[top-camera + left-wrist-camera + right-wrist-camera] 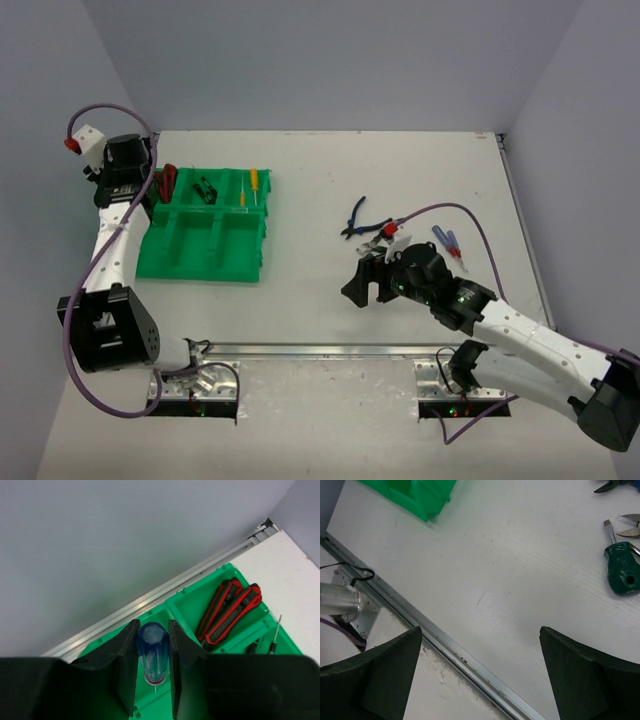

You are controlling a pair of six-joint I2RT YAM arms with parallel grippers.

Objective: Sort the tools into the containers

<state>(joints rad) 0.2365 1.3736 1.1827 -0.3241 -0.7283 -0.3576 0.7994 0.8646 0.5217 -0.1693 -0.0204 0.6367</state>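
Note:
My left gripper point(153, 625) is shut on a blue-handled screwdriver point(152, 655), holding it tip down over a far-left compartment of the green bin point(190, 597). Red and black utility knives point(227, 612) lie in the compartment beside it. From above, the left gripper point(140, 190) hangs at the far-left corner of the bin point(210, 258), which also holds a black tool point(205, 189) and a yellow screwdriver point(253, 185). My right gripper point(365, 285) hovers open over bare table, its jaws wide apart in the right wrist view point(480, 630) with nothing between them.
Blue-handled pliers point(355, 217) lie on the table beyond the right gripper, with a green-handled tool point(621, 567) beside them. Red and blue screwdrivers point(447, 242) lie further right. A metal rail point(330, 350) runs along the near edge. Walls close in on the left and far sides.

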